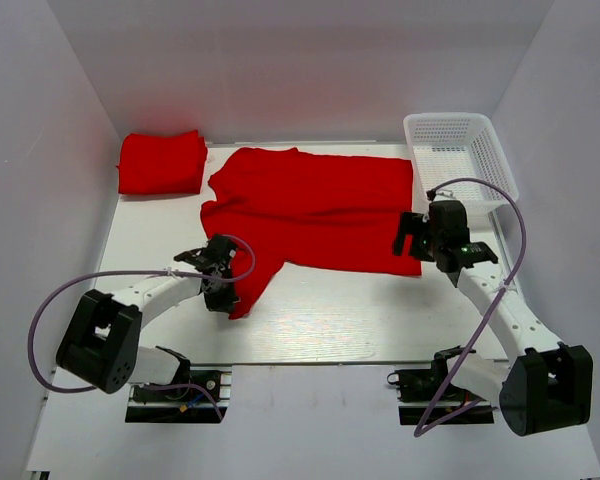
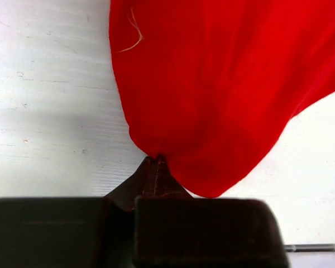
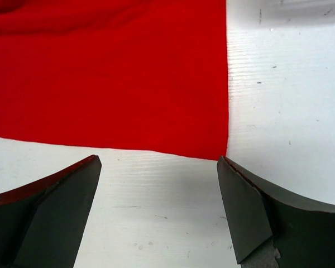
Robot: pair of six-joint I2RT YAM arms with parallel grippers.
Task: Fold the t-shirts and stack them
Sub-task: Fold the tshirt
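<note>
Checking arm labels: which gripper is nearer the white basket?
Right. Right gripper hovers just in front of the basket; left gripper is across the table, pinching the spread t-shirt.

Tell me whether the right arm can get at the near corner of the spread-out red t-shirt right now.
Probably yes. The right gripper is open just short of the corner of the spread red fabric t-shirt, with only white table between them.

Corner of spread t-shirt (image 2: 223,84) unseen inside left gripper (image 2: 156,163)
</note>
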